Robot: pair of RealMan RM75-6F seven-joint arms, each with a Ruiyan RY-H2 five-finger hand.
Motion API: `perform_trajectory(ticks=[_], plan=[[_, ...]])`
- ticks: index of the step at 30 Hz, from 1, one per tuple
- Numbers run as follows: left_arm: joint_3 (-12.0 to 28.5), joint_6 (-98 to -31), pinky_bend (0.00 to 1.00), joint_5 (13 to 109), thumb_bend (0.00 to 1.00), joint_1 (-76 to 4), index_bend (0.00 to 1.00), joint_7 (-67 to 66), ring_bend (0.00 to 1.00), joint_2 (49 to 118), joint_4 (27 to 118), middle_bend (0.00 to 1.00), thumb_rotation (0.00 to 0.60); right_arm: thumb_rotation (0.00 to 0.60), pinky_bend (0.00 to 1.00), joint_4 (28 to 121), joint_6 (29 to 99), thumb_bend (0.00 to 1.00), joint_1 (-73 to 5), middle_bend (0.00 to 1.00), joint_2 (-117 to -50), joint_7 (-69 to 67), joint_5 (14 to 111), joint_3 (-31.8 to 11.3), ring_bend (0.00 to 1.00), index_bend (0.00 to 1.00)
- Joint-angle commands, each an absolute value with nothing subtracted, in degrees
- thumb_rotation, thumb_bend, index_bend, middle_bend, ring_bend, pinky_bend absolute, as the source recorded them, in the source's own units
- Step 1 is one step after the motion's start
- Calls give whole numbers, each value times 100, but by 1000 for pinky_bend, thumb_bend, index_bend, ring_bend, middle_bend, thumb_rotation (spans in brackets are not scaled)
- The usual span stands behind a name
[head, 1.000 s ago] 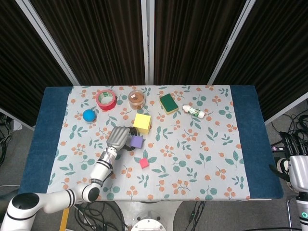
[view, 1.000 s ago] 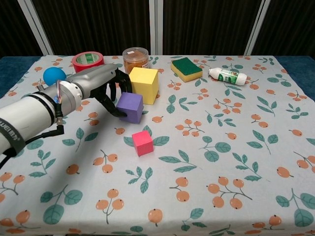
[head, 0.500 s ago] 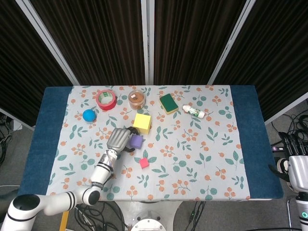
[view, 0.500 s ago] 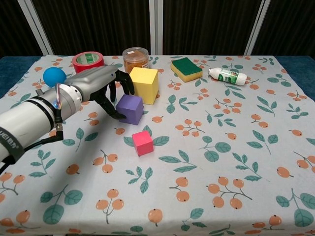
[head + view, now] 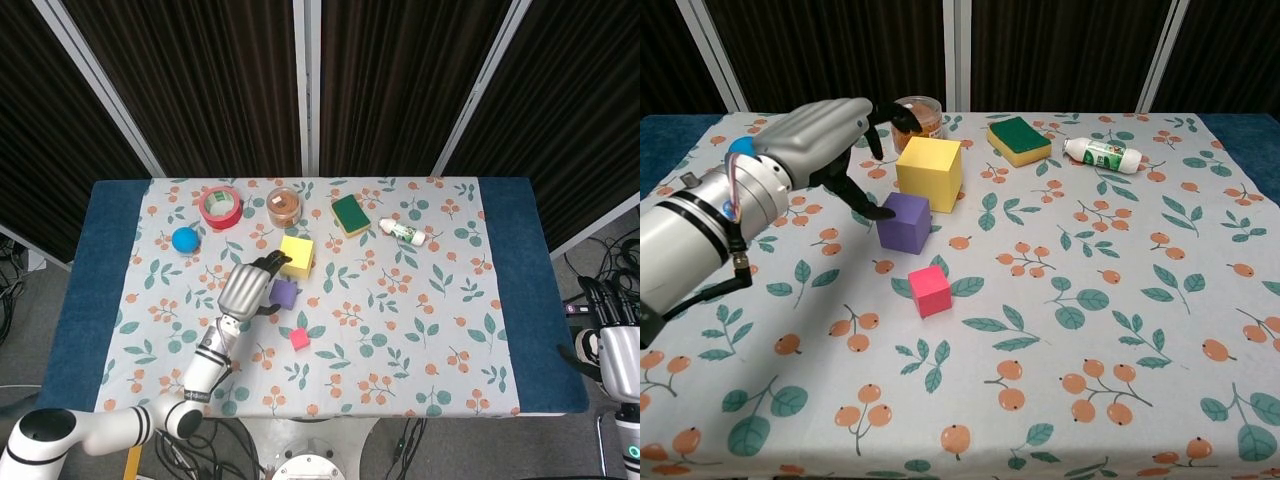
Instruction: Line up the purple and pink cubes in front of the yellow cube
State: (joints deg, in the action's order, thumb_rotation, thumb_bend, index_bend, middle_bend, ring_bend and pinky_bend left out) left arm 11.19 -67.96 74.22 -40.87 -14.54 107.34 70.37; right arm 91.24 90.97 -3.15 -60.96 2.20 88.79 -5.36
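The yellow cube (image 5: pixel 296 255) (image 5: pixel 930 172) stands mid-table. Just in front of it, slightly to its left, sits the purple cube (image 5: pixel 285 293) (image 5: pixel 905 222), flat on the cloth. The pink cube (image 5: pixel 299 339) (image 5: pixel 930 291) lies nearer the front edge, apart from the purple one. My left hand (image 5: pixel 245 288) (image 5: pixel 825 140) hovers over the purple cube's left side with its fingers spread and lifted; only the thumb tip is close to the cube, and nothing is held. My right hand (image 5: pixel 618 340) rests off the table's right edge, fingers extended and holding nothing.
Along the back stand a red tape roll (image 5: pixel 220 207) (image 5: pixel 818 124), a round jar (image 5: pixel 284 205) (image 5: pixel 920 112), a green sponge (image 5: pixel 350 214) (image 5: pixel 1019 139) and a white bottle (image 5: pixel 404 232) (image 5: pixel 1100 153). A blue ball (image 5: pixel 184 239) lies at the left.
My left hand has let go of the purple cube and risen, its fingers opening away from it. The purple cube stays in front of the yellow cube. The pink cube has not moved.
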Motion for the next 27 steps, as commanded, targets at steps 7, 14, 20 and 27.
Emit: perform_trajectory(ticks=[7,14,20,27], plan=[[793,-6542,236,8067,0,-4316,103,-1533,28,10816,6595,0,600,600,237,9120,9248,28,-232,116,-6068,177,8916,-529,83,51],[757,-6118,208,8097,0,-4566,101,-1935,18,10981,6028,0,600,600,237,9071,9298,28,-190,116,-6076,118,8903,-531,83,51],[680,-6145,196,8223,0,-4594,101,-2202,17,11004,5857,0,600,600,237,9021,9292,28,-199,116,-6104,79,8897,-550,83,51],[639,-6111,189,8396,0,-4729,100,-2258,14,11195,5277,0,600,600,237,9014,9305,30,-193,116,-6094,86,8895,-564,83,51]])
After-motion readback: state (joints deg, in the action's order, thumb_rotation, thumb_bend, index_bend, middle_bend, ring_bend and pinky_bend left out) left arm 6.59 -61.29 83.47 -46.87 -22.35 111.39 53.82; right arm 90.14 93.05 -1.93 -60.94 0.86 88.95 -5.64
